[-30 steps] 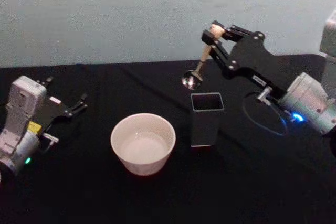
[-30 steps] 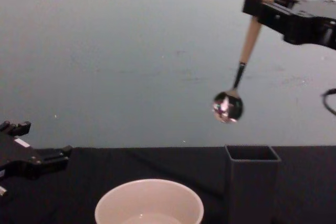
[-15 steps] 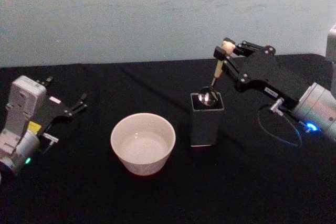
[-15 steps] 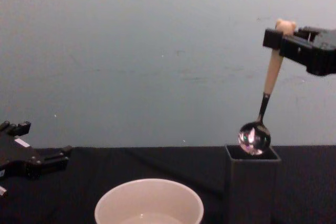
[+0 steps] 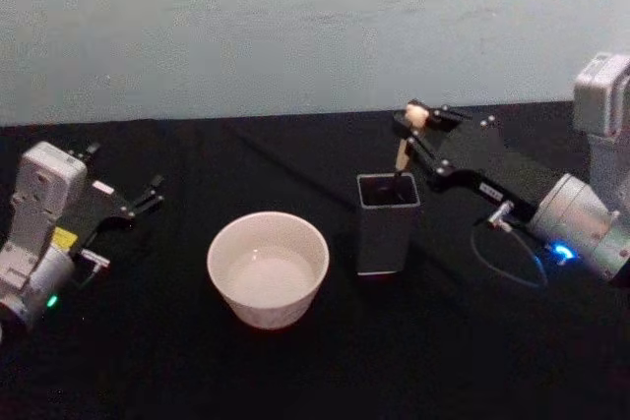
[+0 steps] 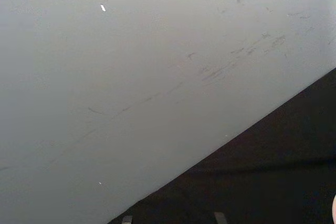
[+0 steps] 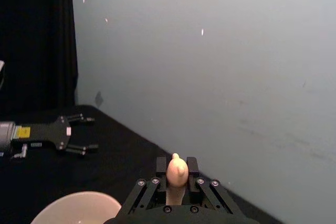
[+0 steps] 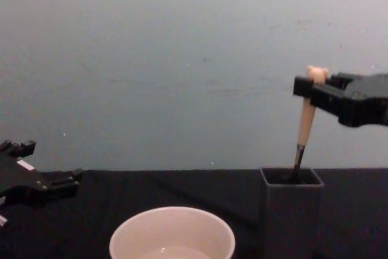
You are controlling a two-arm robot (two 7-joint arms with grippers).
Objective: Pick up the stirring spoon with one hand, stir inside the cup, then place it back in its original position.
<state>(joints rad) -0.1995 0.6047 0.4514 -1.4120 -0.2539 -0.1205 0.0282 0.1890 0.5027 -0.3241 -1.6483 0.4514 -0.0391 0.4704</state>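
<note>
The right gripper [image 5: 411,122] sits above the tall dark grey square-section holder box [image 5: 387,222], its black fingers [image 8: 309,87] clamped on the top of the slim stirring spoon with the beige handle and small bear head [image 8: 306,124]; the spoon hangs nearly upright, tilted a touch, its dark neck dipping below the holder's rim [image 8: 291,177] and its bowl hidden inside the box; in the right wrist view the bear head [image 7: 177,171] pokes up between the two fingers [image 7: 161,167], gripped tight on both sides; the holder stands on the black surface [image 5: 443,341], and just beside it, toward the robot's left, sits the wide round cream-white cup [image 5: 268,268], apart from the holder and with a pale inside; the chest view shows the cup's thin rim [image 8: 172,233] low in front, the holder to its right; over on the far left the left gripper [image 5: 138,200] hovers above the surface, well apart from cup and holder, fingers spread open and holding nothing; the right wrist view catches that same gripper [image 7: 79,135] farther off, fingers parted.
</note>
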